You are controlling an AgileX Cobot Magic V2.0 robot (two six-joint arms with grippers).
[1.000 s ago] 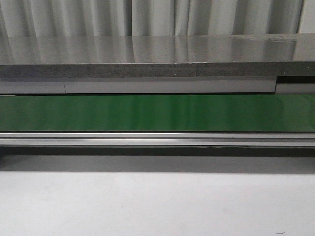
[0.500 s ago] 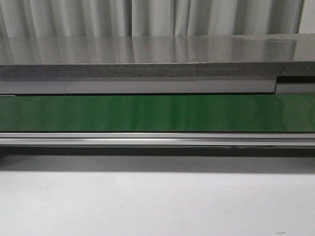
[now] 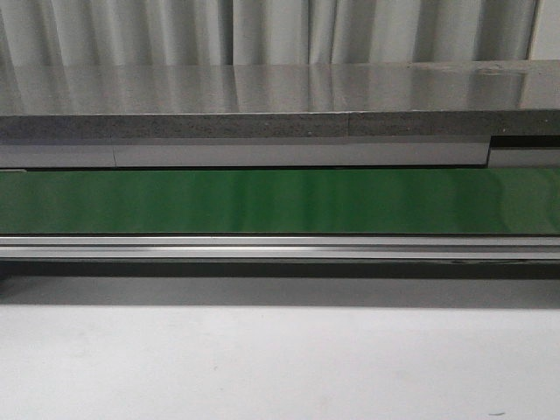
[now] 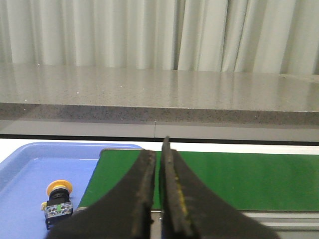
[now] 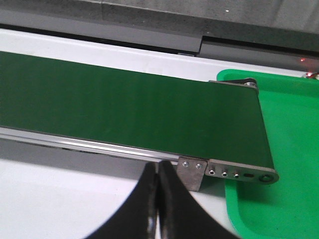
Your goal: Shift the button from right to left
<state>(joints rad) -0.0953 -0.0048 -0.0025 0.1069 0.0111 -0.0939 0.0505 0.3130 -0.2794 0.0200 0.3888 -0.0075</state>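
Button (image 4: 58, 198) upright in blue tray (image 4: 25, 169), 9 o'clock of green belt (image 4: 239, 179), left gripper (image 4: 158, 199) and right gripper (image 5: 158, 199) jaws both closed, empty.

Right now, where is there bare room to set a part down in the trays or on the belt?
The green belt is bare along its whole visible length. The blue tray is open apart from the button near its front. What shows of the green tray is bare. Nowhere looks crowded.

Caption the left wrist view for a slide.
Shut left tool above the green belt, with the button resting in the blue tray.
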